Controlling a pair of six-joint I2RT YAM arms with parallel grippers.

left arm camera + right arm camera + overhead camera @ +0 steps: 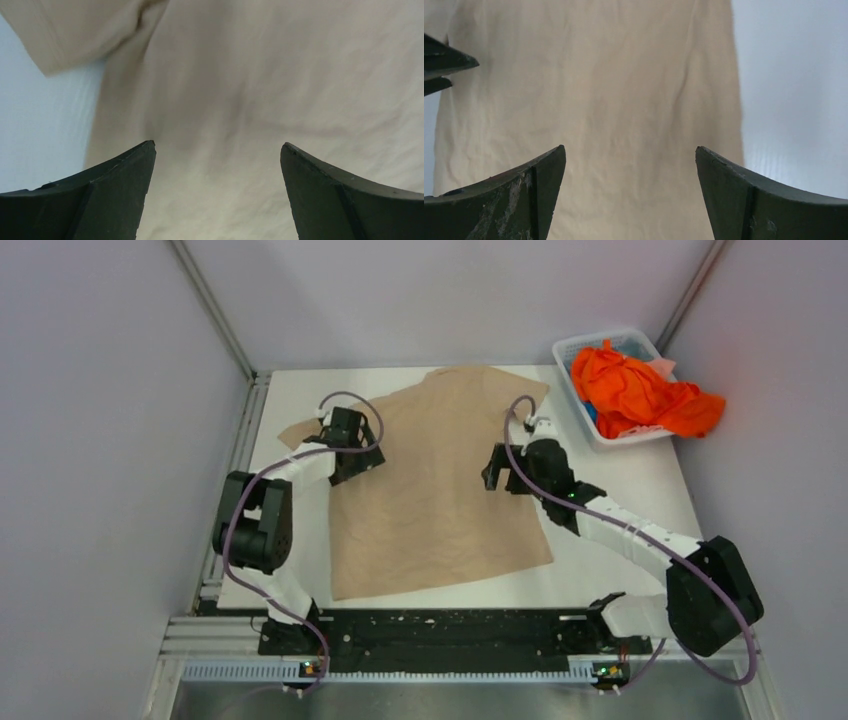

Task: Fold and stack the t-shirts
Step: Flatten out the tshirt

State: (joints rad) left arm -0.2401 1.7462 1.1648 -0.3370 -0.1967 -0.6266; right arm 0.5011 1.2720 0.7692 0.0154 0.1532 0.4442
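Observation:
A beige-tan t-shirt [440,490] lies spread flat across the middle of the table. My left gripper [358,462] hovers over its left side near the sleeve, jaws wide open with only cloth [225,100] below them. Over the shirt's right side my right gripper [493,468] is open as well, nothing between its fingers, and the shirt [599,100] fills most of that wrist view. Bright orange t-shirts [640,390] sit bunched in the basket at the back right, spilling over its right rim.
The white lattice basket [578,348] stands at the table's back right corner. White table surface [640,480] shows to the right of the beige shirt and along its left edge [40,125]. Grey walls close in the back and both sides.

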